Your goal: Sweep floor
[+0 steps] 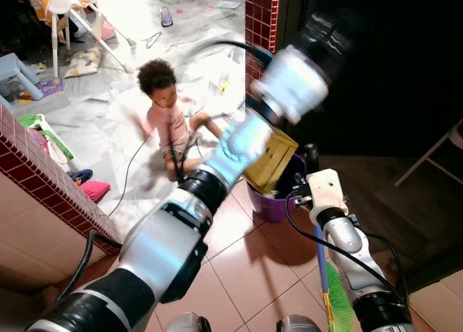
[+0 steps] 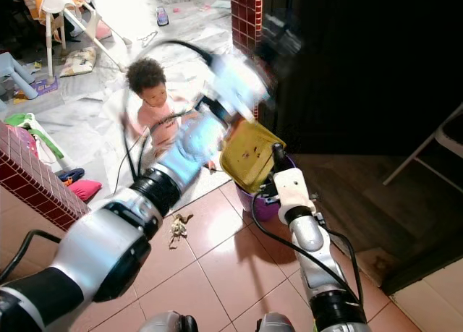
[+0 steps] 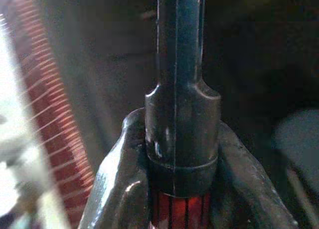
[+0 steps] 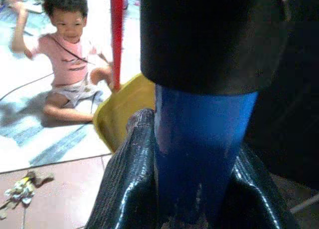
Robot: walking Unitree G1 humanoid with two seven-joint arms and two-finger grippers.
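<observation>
Left eye view: the left arm reaches forward and up, blurred, toward a yellow dustpan (image 1: 270,160) held tilted over a purple bin (image 1: 275,202) that stands on the tiled floor (image 1: 246,267) beside a red brick pillar (image 1: 260,14). The right gripper (image 1: 312,162) sits just right of the bin, its arm rising from below; a blue broom handle (image 1: 319,249) runs down along that arm to green bristles (image 1: 338,303). A person (image 1: 168,115) sits on pale sheeting beyond the bin. A low red-tiled wall (image 1: 43,180) crosses the left side.

Right eye view: same arrangement. A small scrap of debris (image 2: 177,227) lies on the tiles left of the bin. A white folding chair leg (image 2: 423,155) shows at the far right against the dark doorway.

Left wrist view: the left gripper (image 3: 182,189) has both fingers (image 3: 117,189) pressed against a dark, red-based handle (image 3: 180,129), clamped on it. This appears to be the dustpan's handle. Surroundings are dark, with blurred brickwork alongside.

Right wrist view: the right gripper's fingers (image 4: 127,189) are closed around the blue broom handle just under its black cap (image 4: 212,37). Beyond lie the yellow dustpan, its red shaft (image 4: 116,37), the seated person and the debris on the tiles
</observation>
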